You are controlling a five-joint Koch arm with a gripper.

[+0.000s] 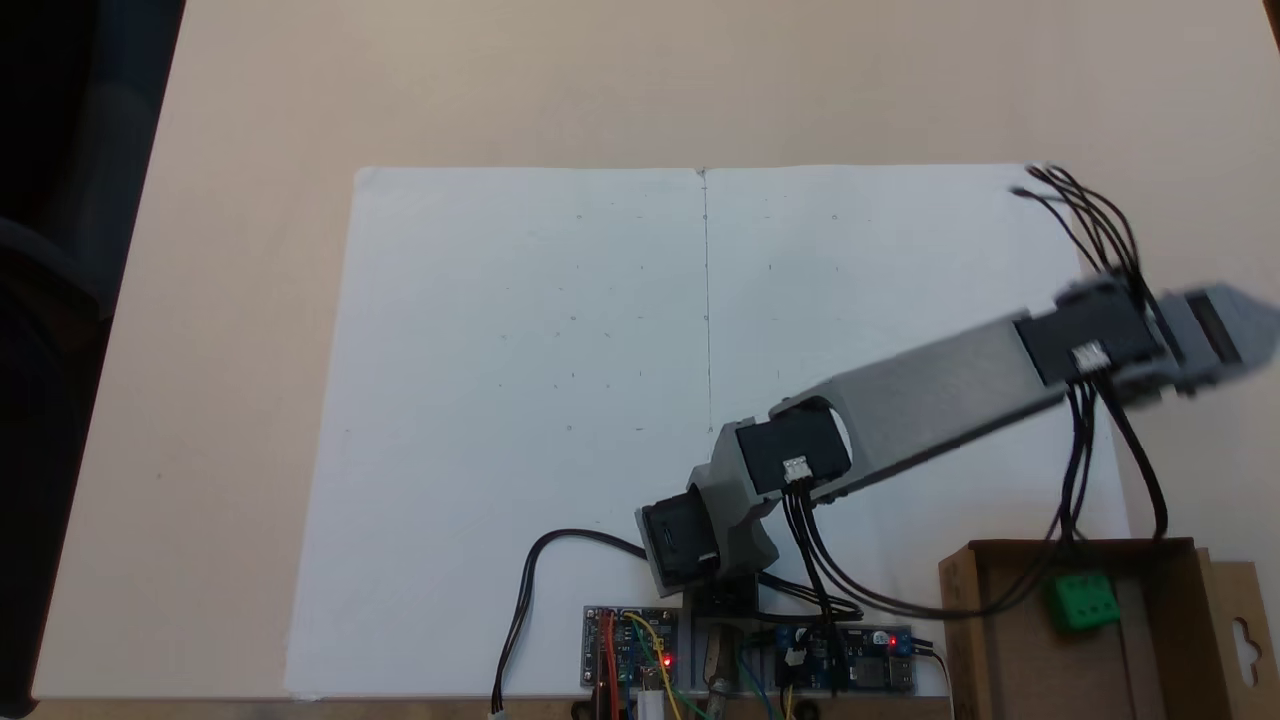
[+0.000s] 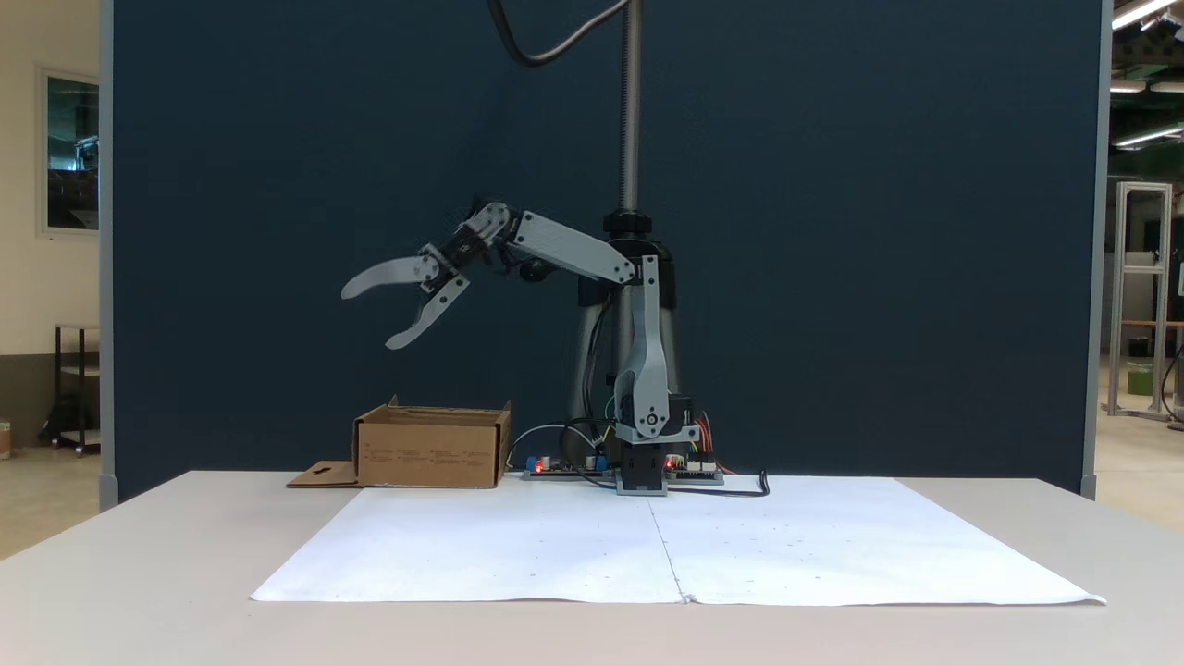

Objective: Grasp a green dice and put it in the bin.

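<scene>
The green dice lies inside the bin, a brown open-topped cardboard box at the lower right of a fixed view. In the other fixed view the bin stands left of the arm's base, its flap flat on the table. My gripper hangs open in the air well above the bin and a little to its left, with nothing between its fingers. In the fixed view from above, the arm's wrist reaches the right edge, blurred, and the fingers are cut off.
A large white paper sheet covers the middle of the beige table. Circuit boards and cables sit by the arm's base. A dark blue screen and a metal pole stand behind the arm.
</scene>
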